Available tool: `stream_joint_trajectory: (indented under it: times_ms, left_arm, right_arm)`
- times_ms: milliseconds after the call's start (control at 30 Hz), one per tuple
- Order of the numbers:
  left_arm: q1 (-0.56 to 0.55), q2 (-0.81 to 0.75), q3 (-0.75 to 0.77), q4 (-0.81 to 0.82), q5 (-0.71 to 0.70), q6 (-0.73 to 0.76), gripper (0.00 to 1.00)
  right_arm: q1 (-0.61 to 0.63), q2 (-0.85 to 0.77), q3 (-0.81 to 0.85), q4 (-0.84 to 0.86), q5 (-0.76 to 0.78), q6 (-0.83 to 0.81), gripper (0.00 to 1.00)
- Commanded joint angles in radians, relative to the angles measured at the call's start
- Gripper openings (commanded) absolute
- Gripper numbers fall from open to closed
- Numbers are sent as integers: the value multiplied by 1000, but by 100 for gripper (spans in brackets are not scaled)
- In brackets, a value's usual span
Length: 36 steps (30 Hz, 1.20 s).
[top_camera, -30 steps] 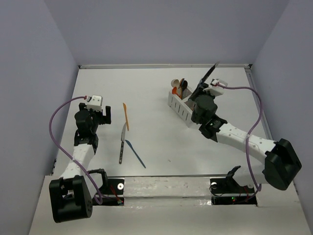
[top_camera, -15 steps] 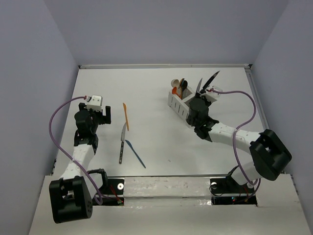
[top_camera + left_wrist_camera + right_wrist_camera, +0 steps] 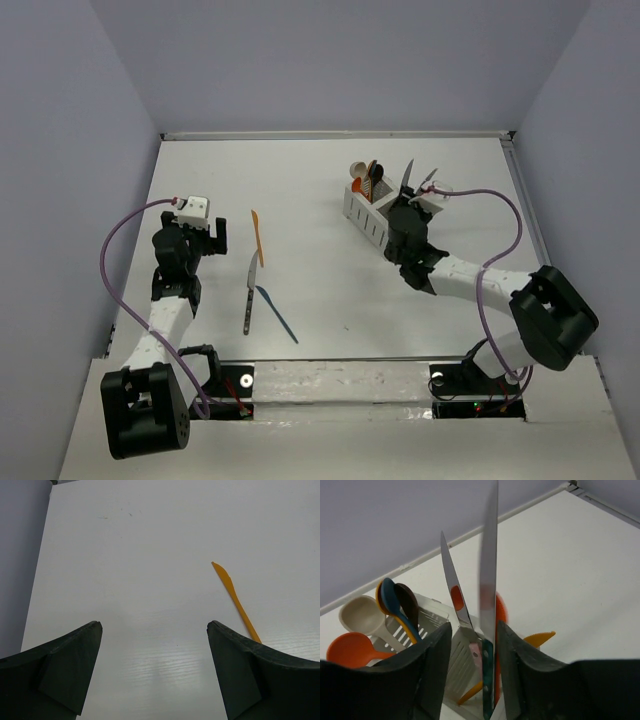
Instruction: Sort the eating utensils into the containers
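My right gripper has opened around a silver knife and let it go. It has dropped, blade on top, into the caddy beside the other knife there. The spoons stand in the far box. My right arm reaches out across the table and bends down at the wrist. My left gripper hangs wide open, holding nothing, low over the table next to an orange knife. A blue knife and a grey knife lie nearer to me.
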Motion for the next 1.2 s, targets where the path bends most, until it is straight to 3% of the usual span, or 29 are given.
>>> stream_joint_trajectory:
  times_ms: [0,200,300,333,500,667,767,1167]
  left_arm:
    - [7,-18,-2,51,14,11,99]
    - [7,-17,-4,50,14,11,99]
    - [5,-15,-1,51,12,11,99]
    - [7,-14,-1,51,11,10,99]
    - [9,-14,1,54,-6,8,99]
    - [15,-12,2,68,-70,2,99]
    - [24,-9,1,74,-121,-3,99]
    - [47,-6,4,79,-132,-7,99]
  right_arm:
    - [-6,-86,8,88,-8,-69,52]
    - [31,-172,84,65,-125,-334,62]
    - [77,-200,187,-131,-298,-359,62]
    - [97,-198,265,-289,-441,-321,62]
    - [209,-67,469,-617,-936,-242,62]
    - [301,221,765,-1065,-1045,-170,63]
    - [353,384,853,-1199,-1041,-187,63]
    - [500,667,1019,-1271,-1070,-179,63]
